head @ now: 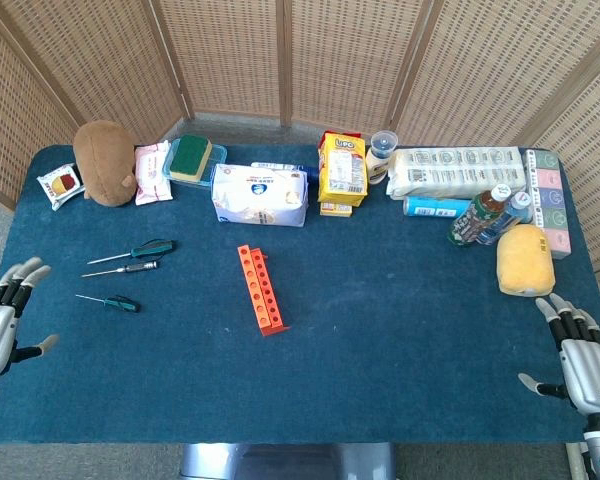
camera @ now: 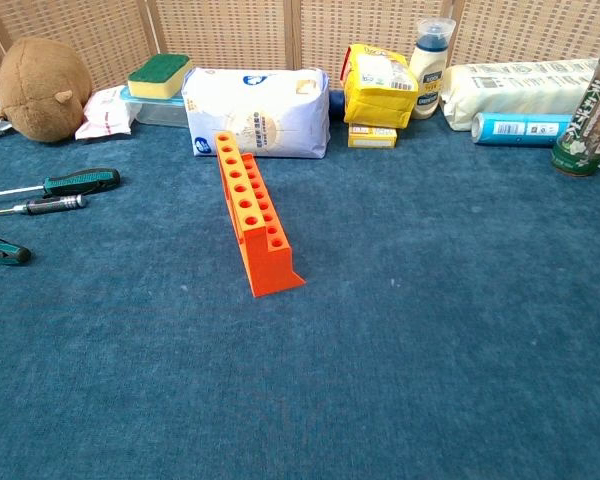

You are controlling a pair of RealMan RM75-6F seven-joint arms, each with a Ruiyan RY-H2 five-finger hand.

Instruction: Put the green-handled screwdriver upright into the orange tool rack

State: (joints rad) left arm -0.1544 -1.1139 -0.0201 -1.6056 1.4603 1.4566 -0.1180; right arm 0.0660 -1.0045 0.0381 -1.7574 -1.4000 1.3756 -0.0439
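Green-handled screwdriver [head: 133,251] flat on blue worktop [head: 400,320], well left of orange tool rack [head: 260,289], uppermost of three drivers there. Rack near worktop centre, holes up. Left hand [head: 2,320] and right hand [head: 580,355] at near corners, fingers spread, holding nothing.

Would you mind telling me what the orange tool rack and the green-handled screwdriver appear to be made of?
The orange tool rack looks like moulded or printed plastic: uniform matte orange, crisp hole edges. The green-handled screwdriver seems to have a bare metal shaft, thin and pale grey, and a green-and-black handle, probably rubbery plastic, though the finish is hard to judge.
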